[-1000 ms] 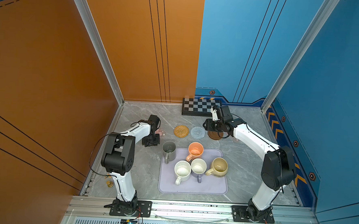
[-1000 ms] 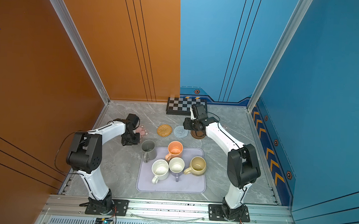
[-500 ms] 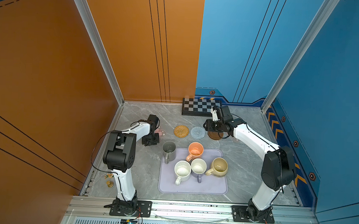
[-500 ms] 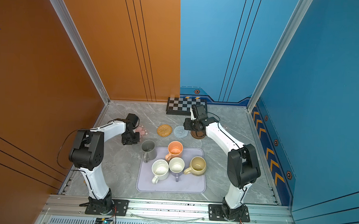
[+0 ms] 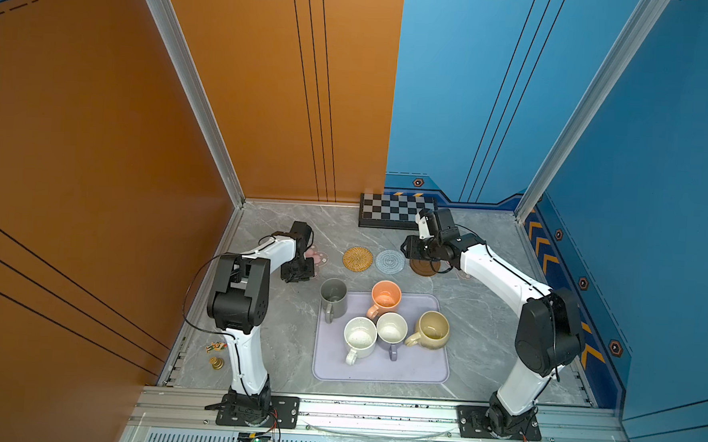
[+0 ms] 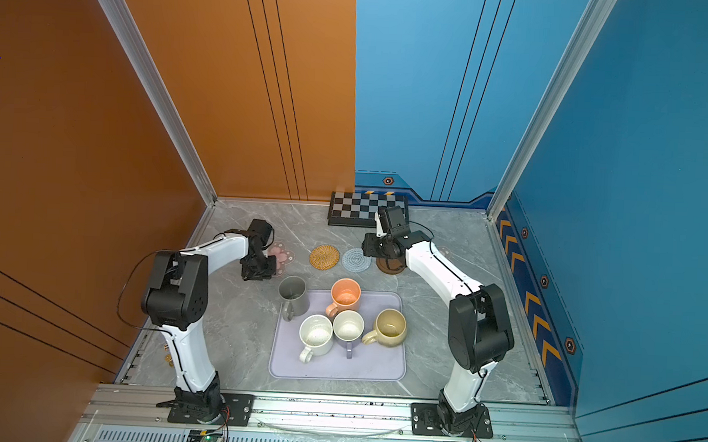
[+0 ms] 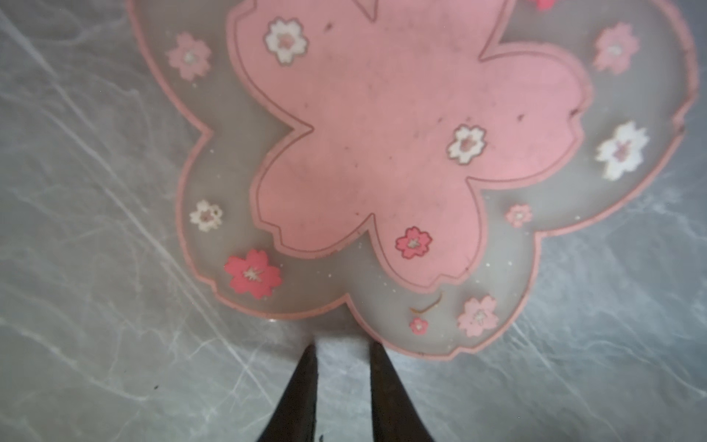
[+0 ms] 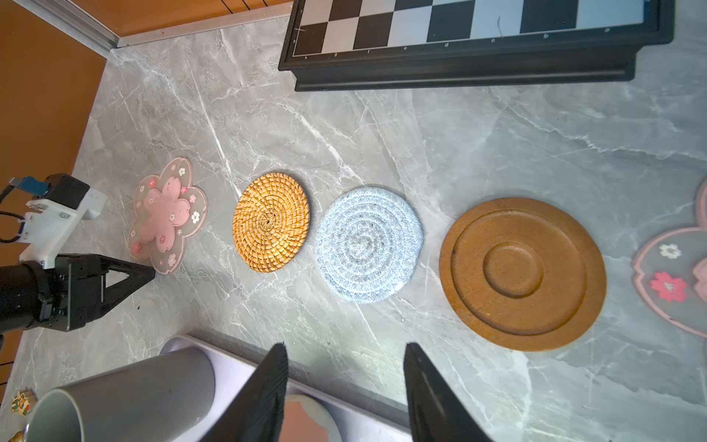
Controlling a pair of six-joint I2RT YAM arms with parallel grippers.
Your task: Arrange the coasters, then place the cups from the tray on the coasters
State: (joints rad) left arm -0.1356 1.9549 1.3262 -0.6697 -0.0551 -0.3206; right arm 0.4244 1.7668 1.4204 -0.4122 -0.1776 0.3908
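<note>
At middle left of a top view, a pink flower coaster (image 5: 320,257) lay at the tips of the left gripper (image 7: 341,348), narrowly parted and empty, probably to nudge it into line. The right gripper (image 8: 346,348), half open, held nothing near the wooden coaster (image 5: 424,267). All 5 cups (image 5: 386,296) stood on the tray (image 5: 377,373), lower centre.

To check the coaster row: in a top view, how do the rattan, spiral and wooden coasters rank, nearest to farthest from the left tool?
1. Rattan coaster, left of the three, closest to the left tool.
2. Spiral coaster, in the middle.
3. Wooden coaster, far right, farthest.
</note>
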